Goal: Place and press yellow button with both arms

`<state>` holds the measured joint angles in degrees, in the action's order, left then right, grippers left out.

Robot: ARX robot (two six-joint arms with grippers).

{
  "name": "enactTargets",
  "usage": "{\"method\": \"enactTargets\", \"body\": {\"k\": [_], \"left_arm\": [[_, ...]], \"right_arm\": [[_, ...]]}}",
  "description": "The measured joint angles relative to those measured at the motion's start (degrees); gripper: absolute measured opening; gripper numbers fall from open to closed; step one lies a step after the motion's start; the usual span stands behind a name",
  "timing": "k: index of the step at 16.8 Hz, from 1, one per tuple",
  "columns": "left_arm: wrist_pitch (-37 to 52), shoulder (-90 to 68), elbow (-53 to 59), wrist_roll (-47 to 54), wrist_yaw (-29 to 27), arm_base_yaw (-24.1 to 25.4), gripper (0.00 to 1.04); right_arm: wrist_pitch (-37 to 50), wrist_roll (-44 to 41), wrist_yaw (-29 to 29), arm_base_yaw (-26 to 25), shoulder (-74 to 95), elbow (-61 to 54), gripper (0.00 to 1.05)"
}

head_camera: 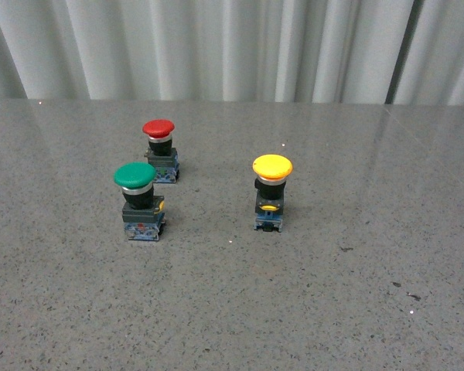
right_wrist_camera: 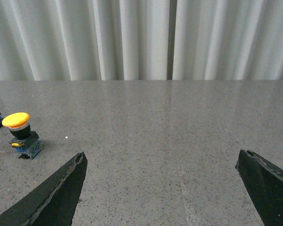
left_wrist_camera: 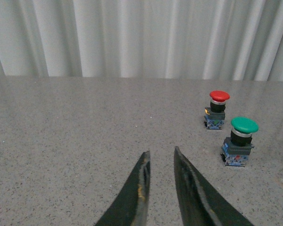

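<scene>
The yellow button (head_camera: 271,192) stands upright on the grey table (head_camera: 332,309), right of centre, with a yellow cap, black neck and blue-grey block. It also shows in the right wrist view (right_wrist_camera: 20,134), far off to one side of my right gripper (right_wrist_camera: 161,160), which is open and empty over bare table. My left gripper (left_wrist_camera: 161,155) is partly closed and empty, its fingers (left_wrist_camera: 139,188) a little apart over bare table, apart from all buttons. Neither arm shows in the front view.
A green-capped button (head_camera: 138,201) and a red-capped button (head_camera: 160,150) stand left of the yellow one; both show in the left wrist view, green (left_wrist_camera: 240,141) and red (left_wrist_camera: 217,109). A white curtain (head_camera: 232,46) hangs behind the table's far edge.
</scene>
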<state>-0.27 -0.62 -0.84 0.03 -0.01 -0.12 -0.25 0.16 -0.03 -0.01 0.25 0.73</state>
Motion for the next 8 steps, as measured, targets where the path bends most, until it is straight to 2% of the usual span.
{"method": "enactTargets", "body": {"k": [4,5,6,7,8], "left_arm": [[0.0,0.0,0.0,0.0,0.0,0.0,0.62],[-0.02,0.0,0.0,-0.02,-0.07,0.0,0.73],[0.02,0.0,0.0,0.0,0.02,0.0,0.84],[0.0,0.0,0.0,0.0,0.04,0.0,0.94],[0.0,0.0,0.0,0.0,0.0,0.0,0.99]], "right_arm": [[0.0,0.0,0.0,0.0,0.0,0.0,0.98],[-1.53,1.31,-4.2,-0.92,2.25,0.81,0.98],[5.44,1.95,-7.32,0.57,13.29,3.58,0.98],[12.87,1.95,-7.87,3.78,22.14,7.63,0.98],[20.28,1.73,-7.63,6.97,30.42,12.28,0.98]]}}
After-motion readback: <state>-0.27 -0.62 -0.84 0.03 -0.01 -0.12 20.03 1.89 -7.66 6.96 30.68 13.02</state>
